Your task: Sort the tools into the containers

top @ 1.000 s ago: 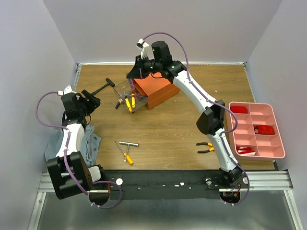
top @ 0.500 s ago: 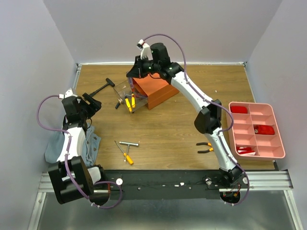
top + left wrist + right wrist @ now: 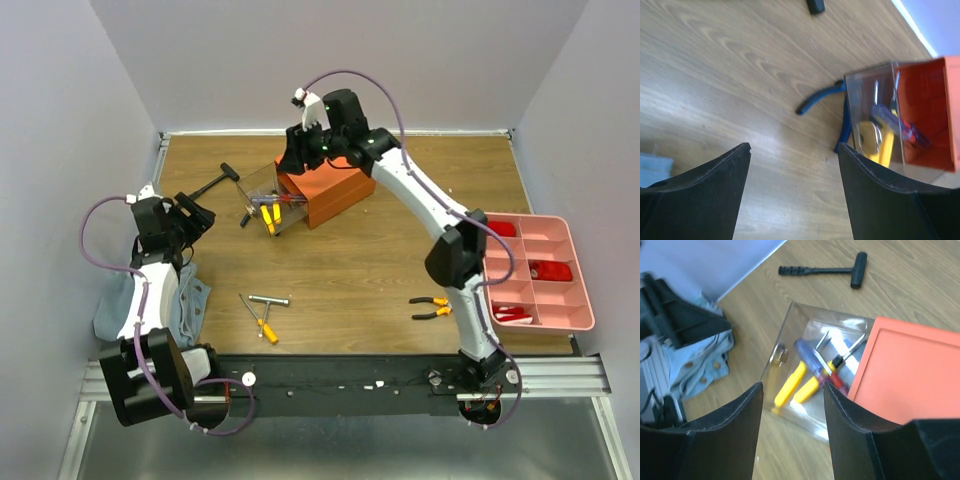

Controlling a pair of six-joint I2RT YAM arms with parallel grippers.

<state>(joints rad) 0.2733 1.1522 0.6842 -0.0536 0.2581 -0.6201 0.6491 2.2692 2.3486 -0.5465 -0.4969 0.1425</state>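
Note:
The orange box stands at the back of the table with its clear drawer pulled out to the left. In the drawer lie yellow-handled screwdrivers, a purple one and a red one. My right gripper hovers above the drawer, open, with nothing between its fingers. My left gripper is open and empty, low over the wood, left of the drawer. Blue-handled pliers lie against the drawer's side. The pink tray sits far right.
A black T-handle tool lies behind the left gripper. A silver T-wrench and a yellow screwdriver lie near the front, orange-handled pliers by the right arm's base. A grey-blue cloth covers the front left.
My right gripper has gone from shut to open and shifted a little to the right above the box and drawer. The left arm has barely moved.

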